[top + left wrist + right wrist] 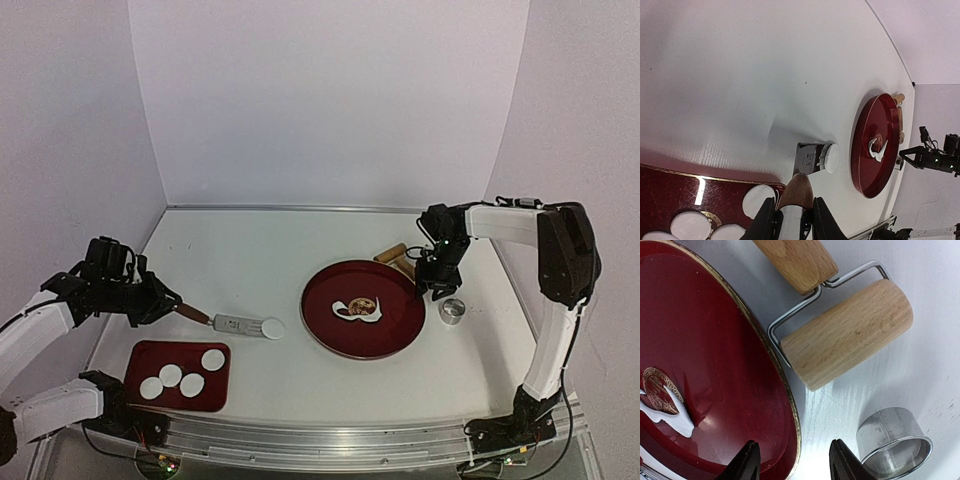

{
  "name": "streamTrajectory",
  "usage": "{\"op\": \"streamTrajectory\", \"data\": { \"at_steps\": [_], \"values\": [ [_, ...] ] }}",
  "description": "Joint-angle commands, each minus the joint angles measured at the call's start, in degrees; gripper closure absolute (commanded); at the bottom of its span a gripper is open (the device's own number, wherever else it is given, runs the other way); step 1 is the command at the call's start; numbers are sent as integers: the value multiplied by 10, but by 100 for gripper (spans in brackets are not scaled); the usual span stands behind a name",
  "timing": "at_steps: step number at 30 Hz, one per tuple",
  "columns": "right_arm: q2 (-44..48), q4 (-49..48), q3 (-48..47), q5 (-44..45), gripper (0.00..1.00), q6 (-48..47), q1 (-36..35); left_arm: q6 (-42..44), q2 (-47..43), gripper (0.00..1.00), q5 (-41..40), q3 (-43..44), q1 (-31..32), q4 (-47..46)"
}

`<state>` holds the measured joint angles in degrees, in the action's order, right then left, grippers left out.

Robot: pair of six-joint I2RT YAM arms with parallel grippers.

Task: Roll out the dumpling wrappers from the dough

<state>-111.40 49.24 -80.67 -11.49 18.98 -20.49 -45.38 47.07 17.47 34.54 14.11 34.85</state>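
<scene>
Several round white dumpling wrappers (182, 378) lie on a small red rectangular tray (145, 355) at the near left. My left gripper (165, 300) is shut on the wooden handle of a metal spatula (232, 323). The blade lies flat on the table with one more wrapper (272, 328) at its tip. In the left wrist view the fingers (765, 220) clamp the handle, with the blade (810, 157) and that wrapper (831, 158) ahead. My right gripper (432, 288) is open and empty over the right rim of the round red plate (330, 290), which holds a ragged dough scrap (362, 310).
A wooden roller (398, 257) lies behind the plate's right rim, seen close in the right wrist view (850, 332). A small metal ring (452, 310) stands right of the plate and also shows in that view (895, 440). White walls enclose the table.
</scene>
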Motion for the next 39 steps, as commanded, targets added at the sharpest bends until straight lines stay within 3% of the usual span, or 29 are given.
{"op": "streamTrajectory", "data": {
  "at_steps": [1, 17, 24, 33, 39],
  "values": [
    [28, 16, -18, -1, 53, 4, 1, -20, -23, 100, -3, -48, -2, -33],
    [18, 56, -52, 11, 53, -4, 1, -86, -14, 100, 74, -174, -14, -231],
    [12, 62, -61, 4, 53, -9, 1, -133, -75, 100, 114, -178, -29, -222],
    [25, 62, -90, -34, 52, -30, -4, -189, -143, 100, 104, -156, -33, -179],
    [40, 51, -138, -54, 50, -39, -86, -200, -116, 100, 73, -79, -32, -131]
  ]
}}
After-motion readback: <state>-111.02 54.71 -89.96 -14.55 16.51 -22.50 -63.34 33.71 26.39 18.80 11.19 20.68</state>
